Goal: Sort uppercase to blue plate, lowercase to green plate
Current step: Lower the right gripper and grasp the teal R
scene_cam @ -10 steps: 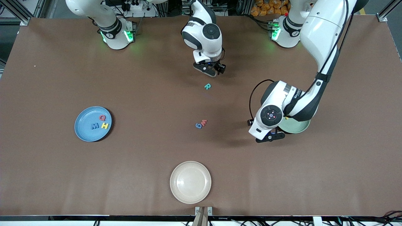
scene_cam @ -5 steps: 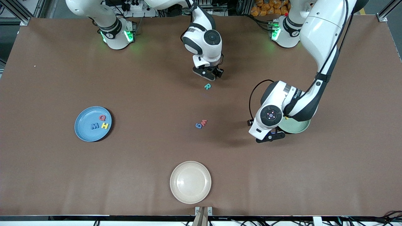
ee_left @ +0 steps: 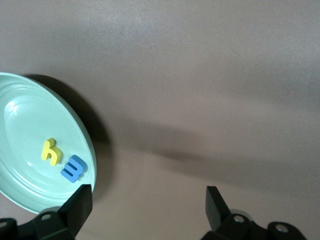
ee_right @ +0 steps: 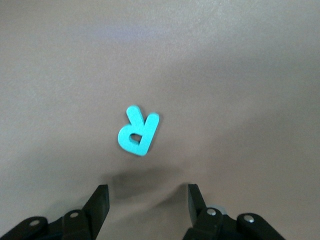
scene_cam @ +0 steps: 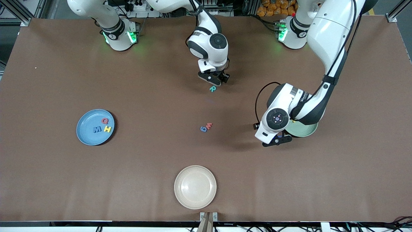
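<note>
1. the right claw (scene_cam: 215,80) hangs low over the brown surface (scene_cam: 48,180), just above the teal-green r (scene_cam: 212,89); in the right wrist view its fingers (ee_right: 100,200) stand apart with nothing between them and the teal-green r (ee_right: 137,130) lies flat just ahead of them, untouched.
2. the left claw (scene_cam: 277,140) hangs over the surface beside the green plate (scene_cam: 305,131); in the left wrist view its fingers (ee_left: 80,205) are spread wide and hold nothing.
3. the green plate (ee_left: 20,190) carries the yellow h (ee_left: 50,151) and the blue m (ee_left: 74,168), lying close together.
4. the blue plate (scene_cam: 85,135) sits toward the right arm's end of the surface and holds the red q (scene_cam: 104,121), the blue capital m (scene_cam: 97,129) and the yellow capital h (scene_cam: 107,129).
5. the blue g (scene_cam: 203,129) and the red m (scene_cam: 209,126) lie touching on the bare surface between the two plates, nearer the front camera than the teal-green r.
6. a beige plate (scene_cam: 180,193) lies nearest the front camera.
</note>
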`<action>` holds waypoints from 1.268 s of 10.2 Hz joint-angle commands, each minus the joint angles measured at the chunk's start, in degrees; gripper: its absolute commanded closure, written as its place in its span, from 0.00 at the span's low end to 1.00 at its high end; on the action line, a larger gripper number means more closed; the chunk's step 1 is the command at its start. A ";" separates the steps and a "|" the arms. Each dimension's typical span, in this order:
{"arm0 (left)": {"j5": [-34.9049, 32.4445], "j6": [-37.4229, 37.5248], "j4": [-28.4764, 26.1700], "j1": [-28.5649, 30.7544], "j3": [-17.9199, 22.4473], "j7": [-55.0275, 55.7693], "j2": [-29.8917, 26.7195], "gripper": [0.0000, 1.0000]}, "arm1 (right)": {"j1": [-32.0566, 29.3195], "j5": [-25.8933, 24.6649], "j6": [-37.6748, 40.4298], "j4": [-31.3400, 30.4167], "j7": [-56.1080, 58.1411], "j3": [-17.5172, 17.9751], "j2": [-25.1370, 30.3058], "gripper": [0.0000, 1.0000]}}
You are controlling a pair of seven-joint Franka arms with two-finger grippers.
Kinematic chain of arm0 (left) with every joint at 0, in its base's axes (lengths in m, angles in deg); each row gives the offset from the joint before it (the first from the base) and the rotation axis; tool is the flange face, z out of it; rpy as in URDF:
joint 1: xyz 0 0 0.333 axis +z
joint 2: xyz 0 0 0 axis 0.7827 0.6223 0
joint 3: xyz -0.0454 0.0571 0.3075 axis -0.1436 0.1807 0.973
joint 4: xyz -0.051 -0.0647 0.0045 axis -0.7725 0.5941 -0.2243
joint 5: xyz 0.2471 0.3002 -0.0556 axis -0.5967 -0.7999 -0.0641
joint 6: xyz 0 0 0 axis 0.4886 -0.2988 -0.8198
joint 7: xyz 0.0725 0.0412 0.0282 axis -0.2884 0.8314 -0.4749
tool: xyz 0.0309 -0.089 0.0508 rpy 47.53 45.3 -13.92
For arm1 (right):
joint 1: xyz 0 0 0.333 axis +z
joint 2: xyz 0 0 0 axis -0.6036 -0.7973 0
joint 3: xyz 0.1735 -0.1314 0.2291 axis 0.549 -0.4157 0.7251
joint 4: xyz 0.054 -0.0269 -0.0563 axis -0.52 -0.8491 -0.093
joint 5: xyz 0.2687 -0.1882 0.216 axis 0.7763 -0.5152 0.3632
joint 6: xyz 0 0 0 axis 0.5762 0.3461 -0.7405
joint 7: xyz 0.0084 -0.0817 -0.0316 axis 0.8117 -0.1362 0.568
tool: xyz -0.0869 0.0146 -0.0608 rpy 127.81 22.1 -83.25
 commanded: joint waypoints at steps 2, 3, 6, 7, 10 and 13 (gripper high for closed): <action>0.10 0.09 1.07 -0.62 0.15 1.32 0.45 0.00 | -1.05 -1.77 0.17 1.60 -0.55 0.41 -1.22 0.31; 0.10 0.01 1.07 -0.62 0.15 1.32 0.45 0.00 | -1.32 -1.86 0.17 1.60 -0.37 0.41 -1.22 0.31; 0.01 -0.08 1.07 -0.62 0.15 1.32 0.62 0.00 | -1.85 -2.48 -0.36 1.60 -0.37 0.41 -1.49 0.36; 0.01 -0.17 1.07 -0.70 0.15 1.32 0.62 0.00 | -2.20 -2.48 -0.36 1.60 -0.29 0.41 -1.49 0.36; 0.01 -0.26 1.07 -0.62 0.23 1.32 0.80 0.00 | -2.72 -2.48 -0.27 1.60 0.24 0.41 -1.49 0.38; -0.08 -0.61 1.07 -0.62 0.23 1.32 0.80 0.00 | -2.99 -2.48 -0.27 1.60 0.33 0.41 -1.58 0.42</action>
